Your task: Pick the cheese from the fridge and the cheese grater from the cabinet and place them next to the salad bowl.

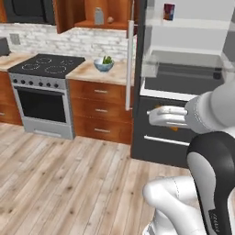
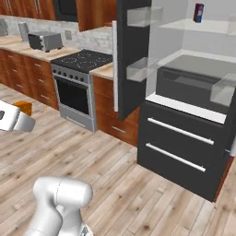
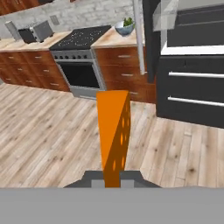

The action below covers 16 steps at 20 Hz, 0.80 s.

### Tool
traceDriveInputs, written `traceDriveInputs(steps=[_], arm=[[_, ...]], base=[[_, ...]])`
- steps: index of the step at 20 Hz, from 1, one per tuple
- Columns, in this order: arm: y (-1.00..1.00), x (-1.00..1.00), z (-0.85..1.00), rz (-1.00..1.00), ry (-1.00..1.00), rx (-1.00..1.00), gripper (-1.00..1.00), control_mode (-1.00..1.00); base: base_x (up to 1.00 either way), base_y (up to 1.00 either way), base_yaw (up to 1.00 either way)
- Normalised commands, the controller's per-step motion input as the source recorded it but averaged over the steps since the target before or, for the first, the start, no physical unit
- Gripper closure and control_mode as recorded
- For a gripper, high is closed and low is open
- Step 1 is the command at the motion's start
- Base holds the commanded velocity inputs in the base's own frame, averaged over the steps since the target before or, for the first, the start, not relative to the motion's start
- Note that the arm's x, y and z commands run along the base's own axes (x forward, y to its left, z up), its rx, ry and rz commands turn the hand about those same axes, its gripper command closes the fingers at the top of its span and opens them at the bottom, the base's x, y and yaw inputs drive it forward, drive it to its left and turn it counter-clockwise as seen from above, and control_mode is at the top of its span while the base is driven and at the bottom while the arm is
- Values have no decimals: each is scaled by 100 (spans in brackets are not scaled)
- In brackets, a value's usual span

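Clamping the cheese (image 3: 113,131) at its lower end, the gripper (image 3: 112,177) is closed tight on the orange wedge, which stands up from between the fingertips in the hand view and shows a side dotted with paler holes. In the right base view the cheese (image 2: 23,107) pokes out as a small orange block just beyond the white hand, well above the wood floor. It looks light and stiff, a firm wedge with smooth, possibly slick faces, so holding it across the two flat sides near the thick end seems the sound choice; a hold nearer the thin edge could let it pivot or slip. Ahead, the salad bowl (image 1: 103,64) sits on the pale counter (image 1: 96,71) between the stove (image 1: 46,66) and the fridge (image 2: 184,115), whose door hangs open. Above the bowl, the cabinet (image 1: 98,16) stands open with the cheese grater (image 1: 98,16) on its shelf, a small brown lump (image 1: 110,19) beside it. A red-and-blue box (image 2: 198,12) stands on the fridge's top shelf.
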Motion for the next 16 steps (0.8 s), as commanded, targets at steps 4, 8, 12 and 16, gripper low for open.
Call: traceDriveInputs(steps=[4,8,12,16], arm=[[0,0,0,0,0,0,100,100],[0,0,0,0,0,0,100,100],[0,0,0,0,0,0,100,100],[0,0,0,0,0,0,100,100]], base=[[100,98,-37],[100,100,-38],[100,100,-47],[100,90,-61]])
